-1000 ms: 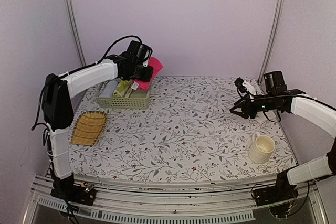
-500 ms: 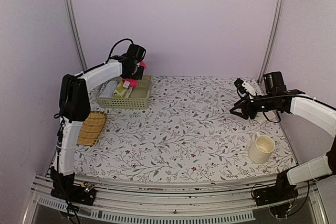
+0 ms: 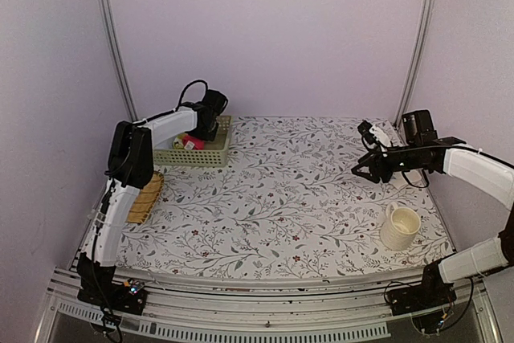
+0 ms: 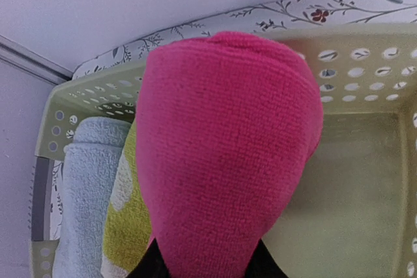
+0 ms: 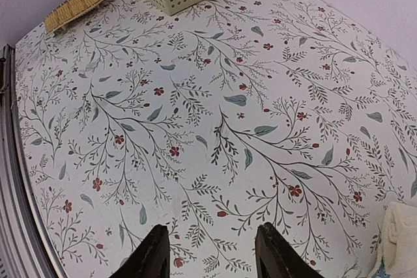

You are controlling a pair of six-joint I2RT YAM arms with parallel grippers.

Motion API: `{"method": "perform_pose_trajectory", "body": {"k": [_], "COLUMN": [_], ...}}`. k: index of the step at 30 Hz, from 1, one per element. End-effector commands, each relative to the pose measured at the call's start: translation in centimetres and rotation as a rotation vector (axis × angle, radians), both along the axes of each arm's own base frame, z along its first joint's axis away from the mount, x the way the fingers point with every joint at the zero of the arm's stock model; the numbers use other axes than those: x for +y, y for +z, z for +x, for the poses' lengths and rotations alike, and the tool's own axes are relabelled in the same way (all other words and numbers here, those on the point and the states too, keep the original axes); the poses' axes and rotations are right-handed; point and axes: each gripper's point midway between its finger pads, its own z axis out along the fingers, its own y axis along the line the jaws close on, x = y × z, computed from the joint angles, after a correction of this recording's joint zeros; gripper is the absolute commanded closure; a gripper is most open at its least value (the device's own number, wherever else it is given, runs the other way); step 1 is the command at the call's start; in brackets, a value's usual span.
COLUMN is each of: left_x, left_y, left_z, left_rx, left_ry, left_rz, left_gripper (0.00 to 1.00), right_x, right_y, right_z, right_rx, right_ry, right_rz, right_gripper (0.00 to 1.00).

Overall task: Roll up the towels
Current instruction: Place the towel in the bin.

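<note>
The rolled bright pink towel (image 4: 225,154) fills the left wrist view, pinched at its near end between my left gripper's (image 4: 207,266) black fingers. It hangs low inside the pale green basket (image 4: 365,63), beside a light blue rolled towel (image 4: 85,187) and a yellow-green one (image 4: 124,226). From above, the pink towel (image 3: 191,141) shows inside the basket (image 3: 197,154) under my left gripper (image 3: 195,134). My right gripper (image 3: 359,170) hovers open over the bare tablecloth at the right, nothing between its fingers (image 5: 153,252). A cream-white towel (image 5: 401,229) lies at that view's lower right edge.
A cream mug (image 3: 399,227) stands near the front right. The woven straw mat (image 3: 145,197) lies left of centre, partly under the left arm. The basket sits at the back left against the wall. Purple walls close in the table on three sides.
The left arm has swung back and lowered the pink towel from above the basket's right rim down into the basket. The right arm has not moved.
</note>
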Motion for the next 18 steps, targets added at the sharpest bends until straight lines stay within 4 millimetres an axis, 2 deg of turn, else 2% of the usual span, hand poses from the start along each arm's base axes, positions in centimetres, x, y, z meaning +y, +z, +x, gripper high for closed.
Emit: {"method": "perform_pose_trajectory", "body": {"k": [1,9,11,13,14,18], "left_x": [2.4,2.1,2.0,2.2,2.3,2.1], "left_y": [-0.9,-4.2,-4.7,-5.0,-5.0,-4.2], "left_z": [0.7,1.0,0.9,0.9,0.8,0.6], "left_rx": [0.001,0.061,0.075,0.086,0.088,0.086], "left_ry": [0.06,0.029,0.026,0.026,0.027,0.026], "left_rz": [0.038,-0.005,-0.037,-0.047,-0.048,-0.062], "left_gripper": [1.0,1.0,0.95,0.85,0.79,0.65], "right_x": [-0.2,-0.2,-0.2,-0.2,-0.2,-0.2], "right_y": [-0.8,-1.2,-1.3,-1.3,-1.4,-1.4], "right_z": [0.2,0.2,0.1,0.1,0.1,0.2], "right_rx": [0.014,0.026,0.03,0.031,0.033,0.035], "right_ry": [-0.005,-0.004,-0.003,-0.003,-0.002,-0.001], "right_rz": [-0.008,-0.014,-0.014,-0.014,-0.013,-0.013], "right_gripper": [0.53,0.53,0.52,0.52,0.52,0.52]}}
